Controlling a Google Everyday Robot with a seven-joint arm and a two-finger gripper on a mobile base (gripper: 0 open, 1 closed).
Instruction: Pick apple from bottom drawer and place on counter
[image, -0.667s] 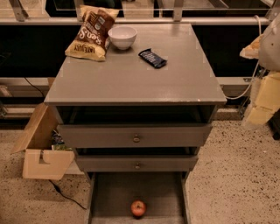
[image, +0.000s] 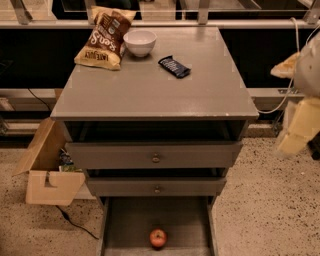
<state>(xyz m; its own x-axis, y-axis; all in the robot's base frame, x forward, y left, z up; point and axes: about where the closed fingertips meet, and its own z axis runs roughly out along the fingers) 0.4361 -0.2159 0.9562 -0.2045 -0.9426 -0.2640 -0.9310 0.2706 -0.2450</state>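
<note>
The apple (image: 158, 238), small and red with yellowish patches, lies on the floor of the open bottom drawer (image: 125, 225), near its front edge. The two upper grey drawers above it are slightly pulled out. The counter (image: 165, 92) is the broad grey top of the cabinet. My gripper (image: 298, 127) shows as blurred cream parts at the right edge of the view, about level with the counter's front edge and well right of the cabinet, far from the apple. It holds nothing that I can see.
On the back of the counter lie a chip bag (image: 105, 37), a white bowl (image: 140, 42) and a dark snack bar (image: 174, 66). An open cardboard box (image: 47, 170) stands on the floor left of the cabinet, with a cable beside it.
The arm at the right edge has shifted slightly downward. The apple and the drawers have not moved.
</note>
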